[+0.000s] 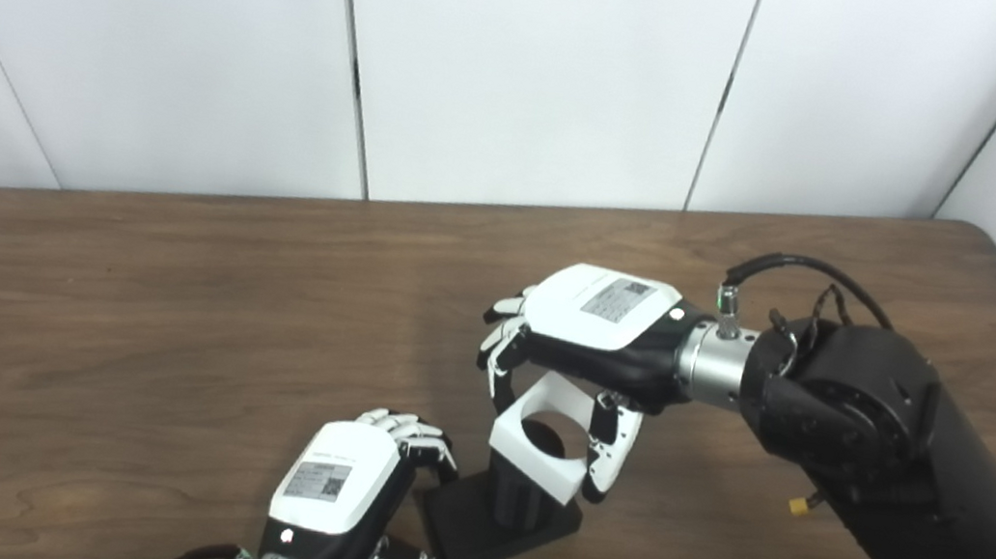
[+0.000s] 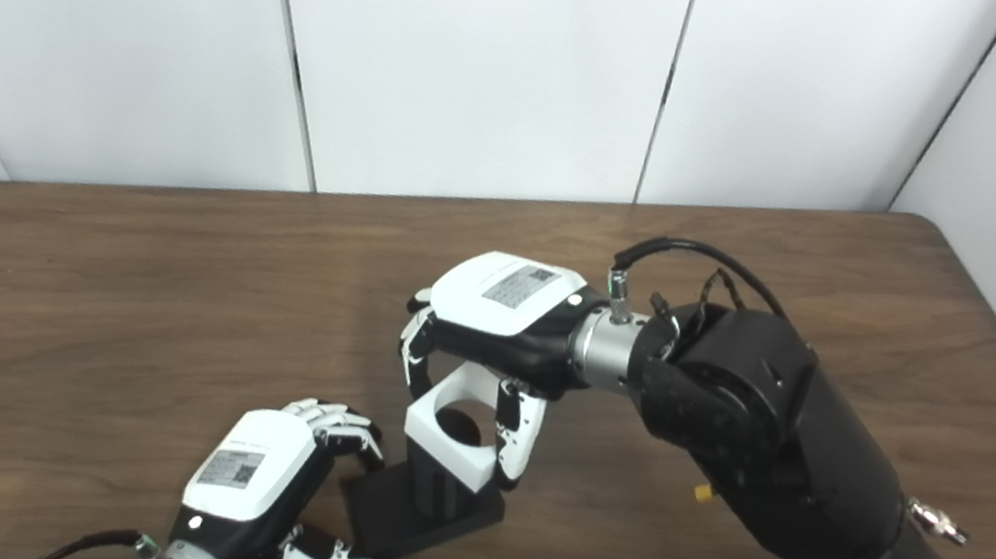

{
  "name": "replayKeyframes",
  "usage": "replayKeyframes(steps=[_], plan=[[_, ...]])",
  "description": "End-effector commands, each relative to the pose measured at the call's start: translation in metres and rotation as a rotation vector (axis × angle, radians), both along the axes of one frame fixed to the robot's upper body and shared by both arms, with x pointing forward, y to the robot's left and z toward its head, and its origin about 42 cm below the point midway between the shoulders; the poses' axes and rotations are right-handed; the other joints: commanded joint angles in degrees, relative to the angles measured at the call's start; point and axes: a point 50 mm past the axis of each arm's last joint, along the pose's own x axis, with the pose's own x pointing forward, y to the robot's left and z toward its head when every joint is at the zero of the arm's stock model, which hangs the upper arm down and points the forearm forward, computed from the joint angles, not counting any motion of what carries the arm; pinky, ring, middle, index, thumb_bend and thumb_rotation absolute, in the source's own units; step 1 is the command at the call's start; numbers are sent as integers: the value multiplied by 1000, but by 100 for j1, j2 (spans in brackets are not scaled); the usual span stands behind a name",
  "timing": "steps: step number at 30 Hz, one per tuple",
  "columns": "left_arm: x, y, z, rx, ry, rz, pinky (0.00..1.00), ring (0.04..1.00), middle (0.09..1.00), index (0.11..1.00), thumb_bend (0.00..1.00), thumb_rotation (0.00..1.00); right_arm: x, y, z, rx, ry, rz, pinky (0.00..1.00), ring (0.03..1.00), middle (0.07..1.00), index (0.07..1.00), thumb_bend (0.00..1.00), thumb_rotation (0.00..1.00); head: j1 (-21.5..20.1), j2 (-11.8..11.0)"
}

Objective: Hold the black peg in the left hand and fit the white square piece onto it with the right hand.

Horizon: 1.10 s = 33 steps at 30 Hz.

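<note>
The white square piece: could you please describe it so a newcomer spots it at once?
On the brown table, find the black peg on its flat base. The white square piece sits around the peg's top, held by the right hand; it alone is a white block with a round hole.

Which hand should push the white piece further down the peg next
Right. The right hand already grips the white square piece over the black peg; the left hand holds the peg's base.

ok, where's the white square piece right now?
In both eye views the white square piece sits low and centre, gripped by the right hand and part-way down the black peg, whose base the left hand steadies on the table.
</note>
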Motion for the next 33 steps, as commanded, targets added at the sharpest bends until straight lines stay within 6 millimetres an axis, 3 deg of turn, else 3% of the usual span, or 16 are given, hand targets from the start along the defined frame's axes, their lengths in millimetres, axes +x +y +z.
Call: replayKeyframes(steps=[1,33], plan=[[-4,-5,-13,58,56,-31,872,827,762,489,515,48,4,1,9,2,-51,12,956,942,820,484,523,132,4,7],[-4,-12,-10,75,54,-34,873,830,766,489,514,50,-9,24,3,-5,-46,96,940,949,812,483,523,129,180,118]])
